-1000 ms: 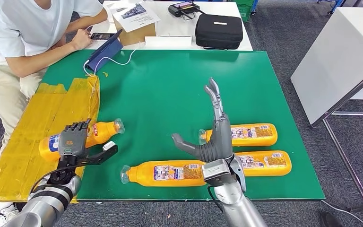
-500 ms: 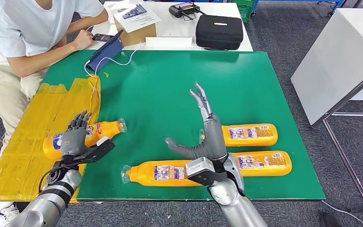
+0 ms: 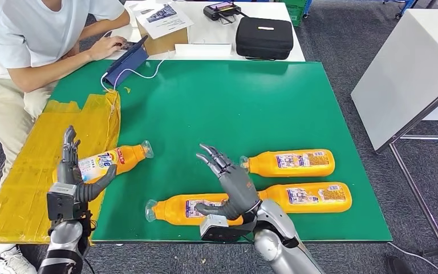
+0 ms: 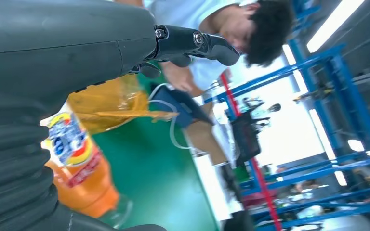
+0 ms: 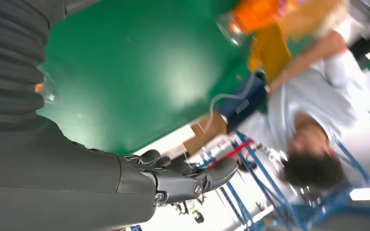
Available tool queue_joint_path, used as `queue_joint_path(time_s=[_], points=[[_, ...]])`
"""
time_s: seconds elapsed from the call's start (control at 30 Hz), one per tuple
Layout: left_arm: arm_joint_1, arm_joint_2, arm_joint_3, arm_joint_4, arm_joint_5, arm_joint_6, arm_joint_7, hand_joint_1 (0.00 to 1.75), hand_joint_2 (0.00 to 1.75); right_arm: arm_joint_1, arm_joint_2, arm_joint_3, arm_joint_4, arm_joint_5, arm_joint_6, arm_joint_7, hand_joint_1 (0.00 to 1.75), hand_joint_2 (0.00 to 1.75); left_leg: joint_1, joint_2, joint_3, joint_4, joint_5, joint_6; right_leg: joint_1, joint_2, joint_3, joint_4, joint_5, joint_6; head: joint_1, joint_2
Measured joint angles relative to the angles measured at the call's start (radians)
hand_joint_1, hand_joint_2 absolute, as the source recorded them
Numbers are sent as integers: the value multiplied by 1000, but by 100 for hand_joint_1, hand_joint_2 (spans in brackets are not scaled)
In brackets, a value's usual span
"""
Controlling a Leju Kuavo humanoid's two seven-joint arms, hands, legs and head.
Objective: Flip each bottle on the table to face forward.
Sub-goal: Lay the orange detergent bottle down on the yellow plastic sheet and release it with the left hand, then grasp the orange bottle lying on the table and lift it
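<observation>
Four orange bottles lie on their sides on the green mat (image 3: 205, 108). The left bottle (image 3: 111, 161) (image 4: 79, 168) shows a blue and white front label. My left hand (image 3: 70, 178) (image 4: 77, 57) stands upright at its base end, fingers up, thumb (image 3: 100, 181) reaching along the bottle's near side, holding nothing. My right hand (image 3: 230, 184) (image 5: 106, 183) hovers with fingers apart and slightly curled over the base-side half of the near middle bottle (image 3: 185, 209), empty. Two more bottles (image 3: 293, 162) (image 3: 313, 194) lie to the right, printed back labels up.
A yellow taped sheet (image 3: 28, 171) covers the mat's left side. A person (image 3: 28, 34) sits at the far left with a phone beside a blue tablet (image 3: 126, 63). A cardboard box (image 3: 162, 28) and a black case (image 3: 264, 37) stand behind. A white table (image 3: 410, 63) is at right.
My left hand has turned upright off the left bottle, which now shows its front label. My right hand has dropped lower and leftward, its raised fingers still open.
</observation>
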Motion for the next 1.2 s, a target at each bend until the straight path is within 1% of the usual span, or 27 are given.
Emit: queue_joint_path(time_s=[0.1, 0.2, 0.37, 0.63, 0.83, 1.2], points=[[27, -9, 1, -61, 3, -7, 0, 0, 175, -3, -15, 23, 35, 44, 13, 16, 0, 175, 0, 0, 0, 0, 0, 0, 0, 0, 0, 0, 0, 0, 0, 0], [34, -18, 1, -85, 3, -7, 0, 0, 175, -18, -26, 50, 74, 73, 28, 28, 0, 175, 0, 0, 0, 0, 0, 0, 0, 0, 0, 0, 0, 0, 0, 0], [34, -36, 0, -96, 12, -5, 0, 0, 175, -61, -37, 93, 155, 108, 45, 54, 0, 175, 0, 0, 0, 0, 0, 0, 0, 0, 0, 0, 0, 0, 0, 0], [34, -52, -12, -96, 13, -5, -1, 0, 175, -125, -38, 132, 274, 151, 34, 112, 0, 175, 0, 0, 0, 0, 0, 0, 0, 0, 0, 0, 0, 0, 0, 0], [38, -58, -27, -96, 1, 1, -2, 0, 175, -157, -26, 138, 341, 224, -12, 212, 0, 175, 0, 0, 0, 0, 0, 0, 0, 0, 0, 0, 0, 0, 0, 0], [42, -62, -37, -96, 0, 3, -2, 0, 175, -167, -17, 138, 387, 235, -15, 225, 0, 175, 0, 0, 0, 0, 0, 0, 0, 0, 0, 0, 0, 0, 0, 0]])
